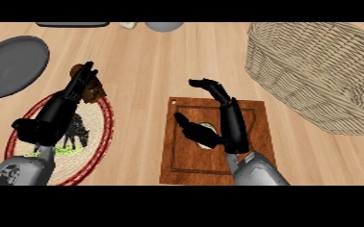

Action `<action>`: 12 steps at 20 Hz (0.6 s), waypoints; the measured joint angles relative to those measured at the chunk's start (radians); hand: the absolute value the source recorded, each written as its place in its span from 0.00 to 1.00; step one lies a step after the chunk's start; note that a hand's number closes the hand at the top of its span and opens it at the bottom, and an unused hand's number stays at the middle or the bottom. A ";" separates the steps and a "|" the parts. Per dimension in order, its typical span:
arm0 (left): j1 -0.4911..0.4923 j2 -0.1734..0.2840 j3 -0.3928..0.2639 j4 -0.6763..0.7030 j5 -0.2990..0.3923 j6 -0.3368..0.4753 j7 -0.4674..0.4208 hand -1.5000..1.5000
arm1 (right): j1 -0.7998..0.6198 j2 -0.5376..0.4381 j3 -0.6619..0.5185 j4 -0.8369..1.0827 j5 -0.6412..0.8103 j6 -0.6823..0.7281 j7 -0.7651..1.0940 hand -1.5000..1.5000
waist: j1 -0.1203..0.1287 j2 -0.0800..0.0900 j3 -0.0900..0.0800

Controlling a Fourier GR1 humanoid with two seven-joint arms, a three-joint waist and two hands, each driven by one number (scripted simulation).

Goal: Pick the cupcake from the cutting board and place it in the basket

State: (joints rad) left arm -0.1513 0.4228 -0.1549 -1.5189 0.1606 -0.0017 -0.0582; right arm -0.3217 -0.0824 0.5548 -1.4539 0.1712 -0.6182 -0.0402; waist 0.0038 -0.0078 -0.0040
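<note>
Right hand (213, 130) hangs over the brown cutting board (252, 115), fingers and thumb spread w/ nothing pinched; the cupcake (207, 140) sits on the board just under its palm, mostly hidden, only a pale bit showing between thumb and fingers. Wicker basket (313, 72) is off to that hand's right and further out, well apart. Left hand (60, 108) rests w/ fingers straight over a red-rimmed mat (99, 154), a brown item (92, 91) beside its fingertips, grey plate (21, 62) to its left.

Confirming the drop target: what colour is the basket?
Pale tan woven wicker basket, seen in the head view at right.
</note>
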 measured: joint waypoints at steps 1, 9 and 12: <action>-0.006 0.001 0.000 -0.006 0.004 -0.007 0.006 0.50 | -0.012 0.018 0.023 0.023 0.052 -0.051 0.041 0.00 | 0.001 0.000 0.000; 0.004 -0.008 0.002 -0.001 -0.012 0.011 0.009 0.50 | -0.097 0.013 0.057 0.153 0.465 -0.177 0.452 0.00 | -0.042 -0.019 -0.007; 0.011 -0.007 0.005 -0.001 -0.015 0.018 0.015 0.50 | -0.133 -0.028 0.053 0.164 0.567 -0.078 0.605 0.00 | -0.060 -0.028 -0.009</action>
State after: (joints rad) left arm -0.1405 0.4160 -0.1499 -1.5204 0.1457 0.0160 -0.0429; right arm -0.4544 -0.1103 0.6081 -1.2897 0.7387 -0.6961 0.5647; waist -0.0561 -0.0357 -0.0128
